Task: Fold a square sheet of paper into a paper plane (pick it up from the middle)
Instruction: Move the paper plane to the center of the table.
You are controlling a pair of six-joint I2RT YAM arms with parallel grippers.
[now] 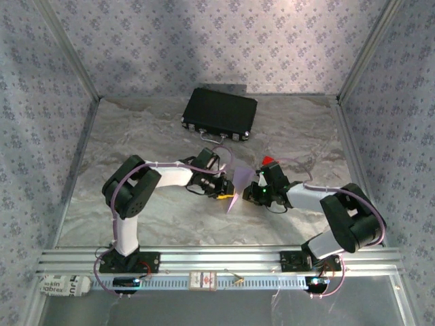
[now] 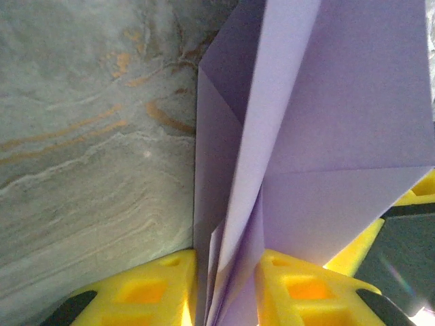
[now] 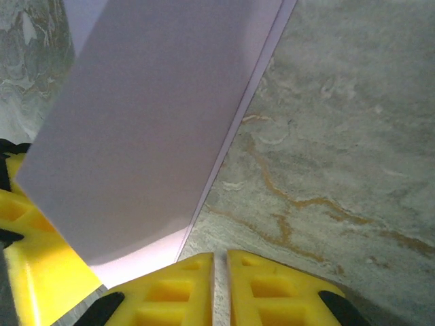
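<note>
Left wrist: paper plane [image 2: 306, 136] between fingers [image 2: 143, 292]

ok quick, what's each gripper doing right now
left gripper: closed on the folded paper
right gripper: closed, nothing between its jaws

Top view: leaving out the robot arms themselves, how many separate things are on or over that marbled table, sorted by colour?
Black: 1, the flat case
Lilac: 1, the folded paper, clamped in the left pincer
Red: 1, the small block
Total: 3
</note>
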